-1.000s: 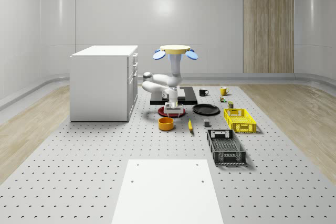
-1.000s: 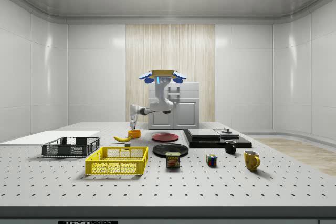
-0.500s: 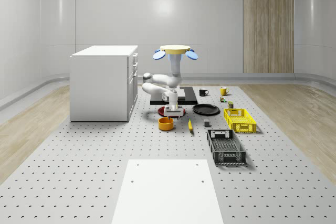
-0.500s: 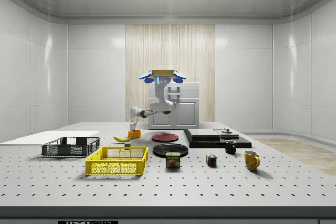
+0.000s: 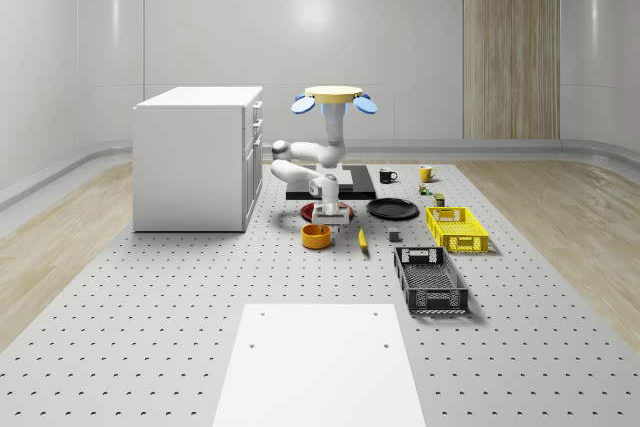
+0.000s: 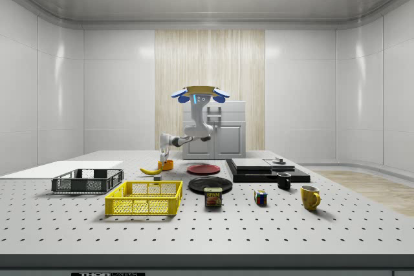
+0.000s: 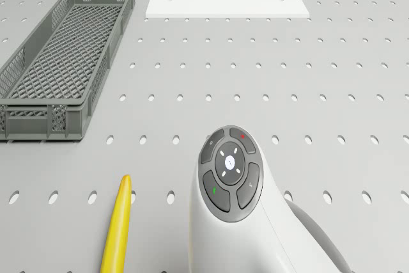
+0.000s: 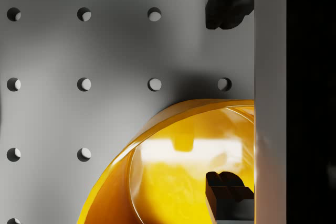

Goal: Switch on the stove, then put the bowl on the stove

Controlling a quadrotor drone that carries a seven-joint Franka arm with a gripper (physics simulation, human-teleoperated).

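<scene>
The drone (image 5: 335, 97) hovered above the perforated bench (image 5: 200, 307), over the red plate beside the white cabinet (image 5: 198, 157), just as it had a second earlier. Its arm reached down toward the front of the bench, and the pincer (image 5: 323, 219) had sunk lower over that second, from above the orange bowl to its rim. In the wrist view the pincer stood spread, one fingertip (image 8: 227, 3) outside the bowl (image 8: 178, 171) and the other (image 8: 226, 195) inside it, straddling the wall without pinching it. The bowl sat on the bench at about 7 o'clock from the stove, unmoved. The banana (image 5: 362, 238) lay at the bowl's 3 o'clock, near it but apart.
</scene>
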